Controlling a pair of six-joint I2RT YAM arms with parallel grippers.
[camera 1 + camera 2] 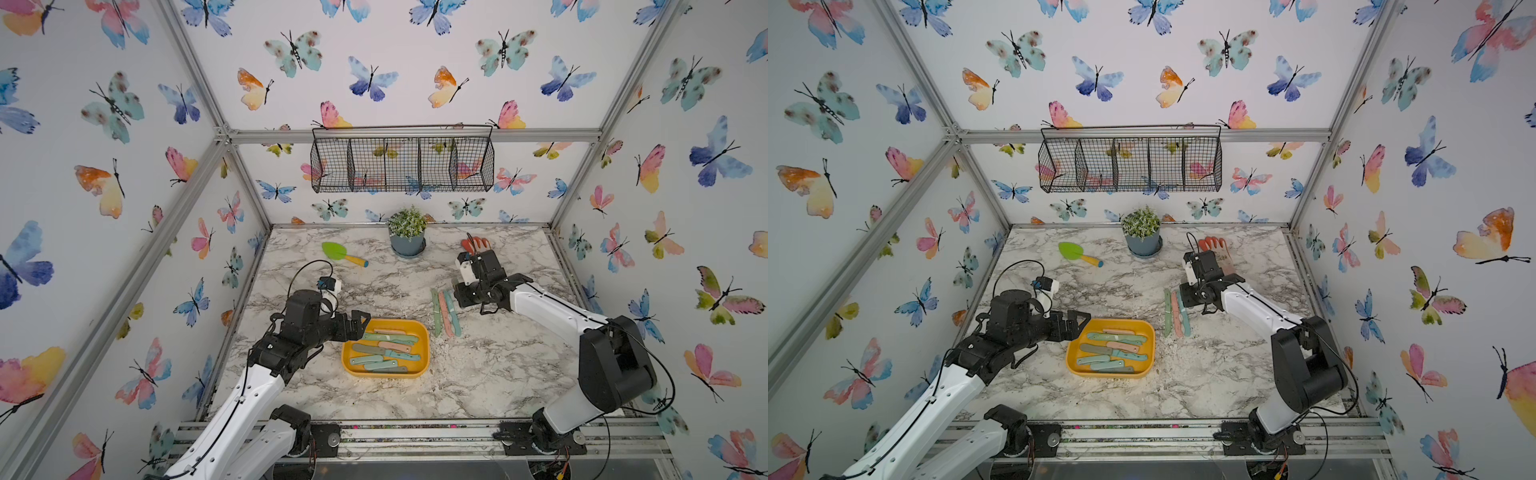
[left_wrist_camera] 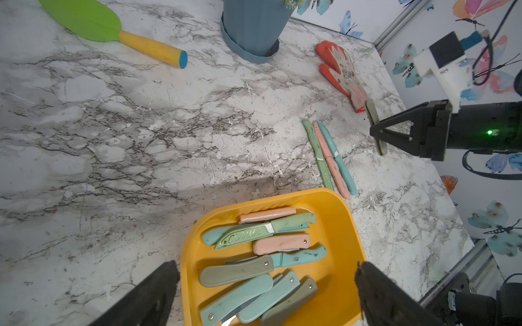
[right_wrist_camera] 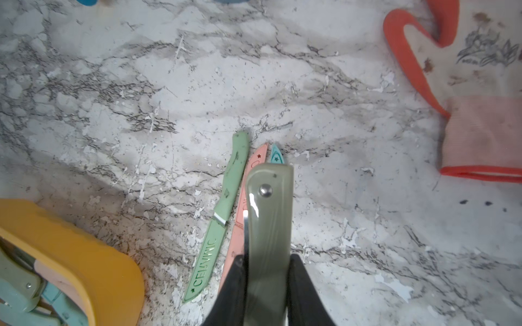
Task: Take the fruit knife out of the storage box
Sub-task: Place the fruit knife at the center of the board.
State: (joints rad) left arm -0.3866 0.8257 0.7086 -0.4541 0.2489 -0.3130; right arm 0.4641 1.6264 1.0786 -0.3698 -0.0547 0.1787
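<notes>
While my right pincer (image 3: 268,262) clamps the olive fruit knife (image 3: 269,203) above the three knives (image 2: 329,158) lined up on the tabletop (image 3: 367,225), presumably to extend that row, my left pincer (image 2: 265,268) gapes over the storage box (image 2: 339,225), ready for another.

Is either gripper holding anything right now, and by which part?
Right gripper clamps the folded olive knife across its handle, rivet end protruding. Left gripper is open, holding nothing.
</notes>
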